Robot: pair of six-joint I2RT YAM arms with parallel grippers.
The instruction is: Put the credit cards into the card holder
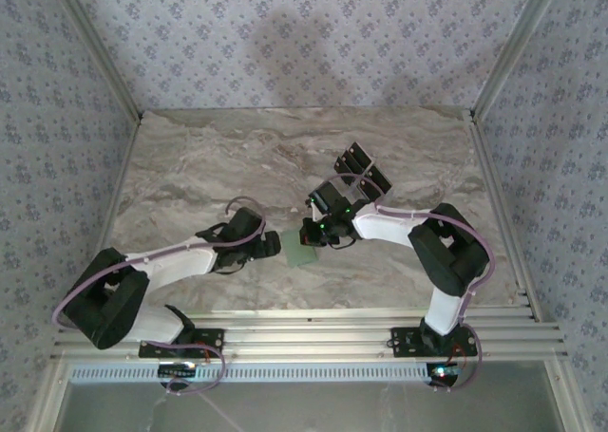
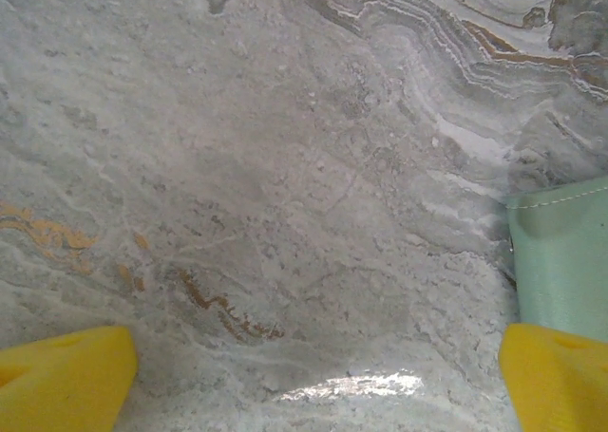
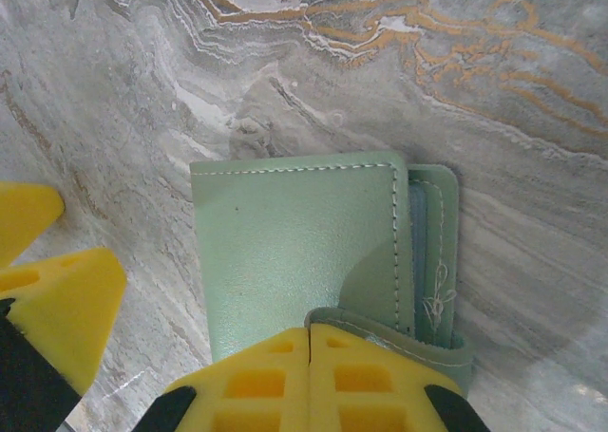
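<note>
Holder, pale green, flat on table: right fingers clenched against its folded flap, left fingers released beside it; black compartmented box standing beyond; likely opening step; next, flap wants lifting.

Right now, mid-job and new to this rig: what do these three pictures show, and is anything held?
Two robot arms stand on a marble table. The overhead picture looks down from behind them: left arm, right arm. The other two come from wrist cameras, yellow fingers at the bottom edge. The green card holder lies between the arms; a black compartmented box stands further back. The left jaws stand wide open beside it, empty. The right jaws are shut at its edge, apparently pinching a flap.
</note>
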